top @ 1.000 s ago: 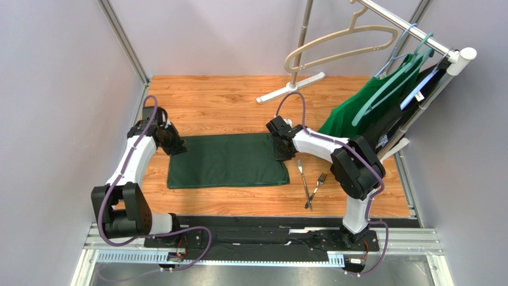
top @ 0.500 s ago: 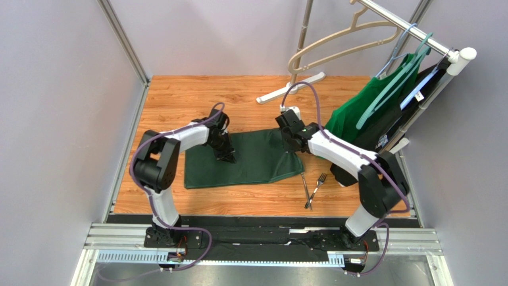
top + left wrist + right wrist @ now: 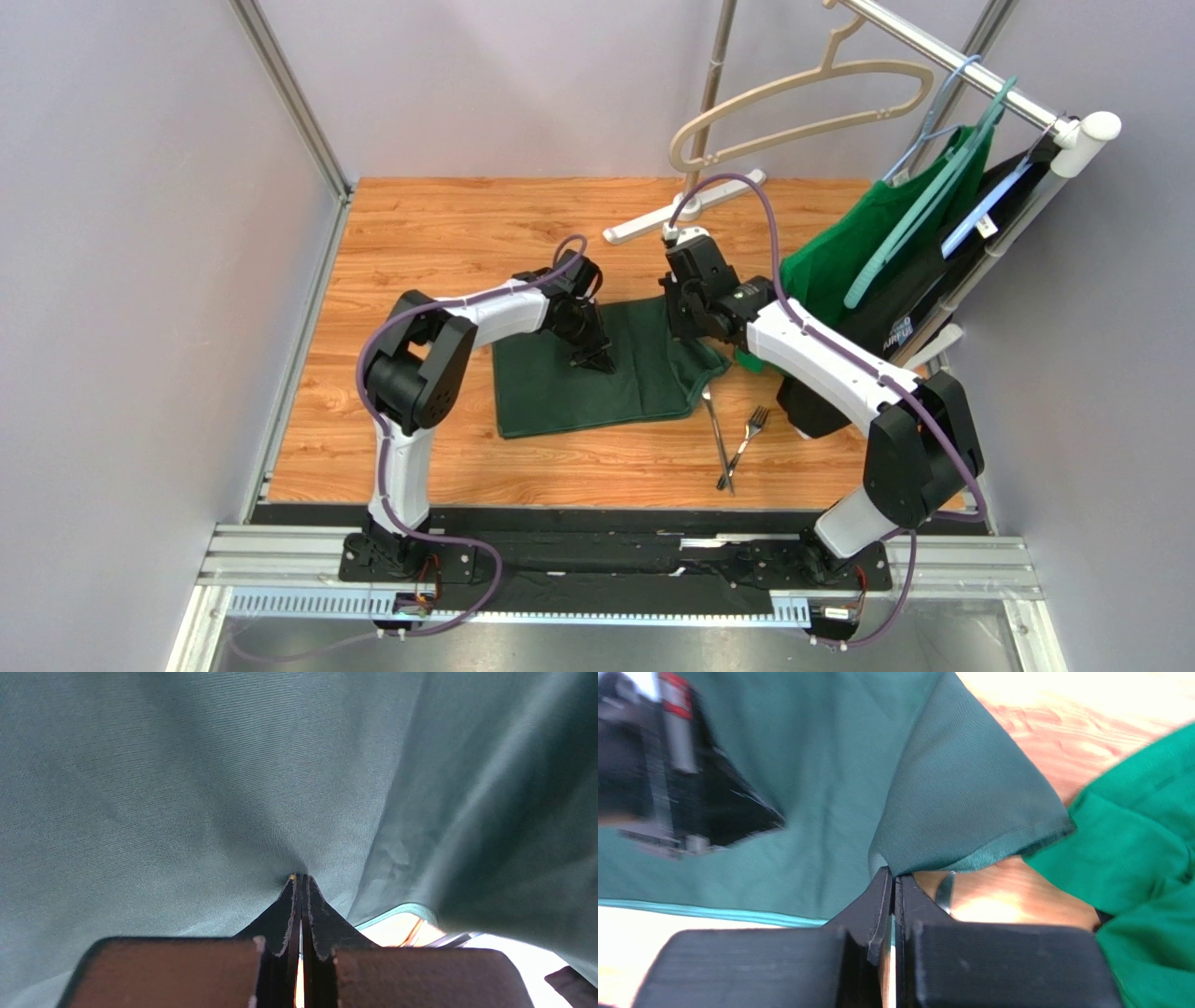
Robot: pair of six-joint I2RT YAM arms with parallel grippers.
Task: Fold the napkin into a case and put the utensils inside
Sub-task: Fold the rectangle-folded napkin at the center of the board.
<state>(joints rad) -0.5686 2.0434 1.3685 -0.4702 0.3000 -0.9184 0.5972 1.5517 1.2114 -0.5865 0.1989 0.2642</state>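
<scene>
The dark green napkin (image 3: 603,378) lies on the wooden table, with its right side lifted. My left gripper (image 3: 595,353) is shut and down on the middle of the napkin; in the left wrist view its tips (image 3: 302,879) press on the cloth (image 3: 210,777). My right gripper (image 3: 687,329) is shut on the napkin's right edge, held slightly up; in the right wrist view the tips (image 3: 892,875) grip that edge (image 3: 962,812). The two silver utensils, a fork (image 3: 746,434) and a second piece (image 3: 714,420), lie to the right of the napkin.
A brighter green garment (image 3: 856,259) on a teal hanger and a dark garment hang from the rack at the right, close to my right arm; the green one shows in the right wrist view (image 3: 1144,868). A beige hanger (image 3: 800,105) and the white rack foot (image 3: 687,207) stand behind.
My left gripper has moved rightward and down onto the middle of the napkin. My right gripper has moved back and slightly right with the napkin's right edge.
</scene>
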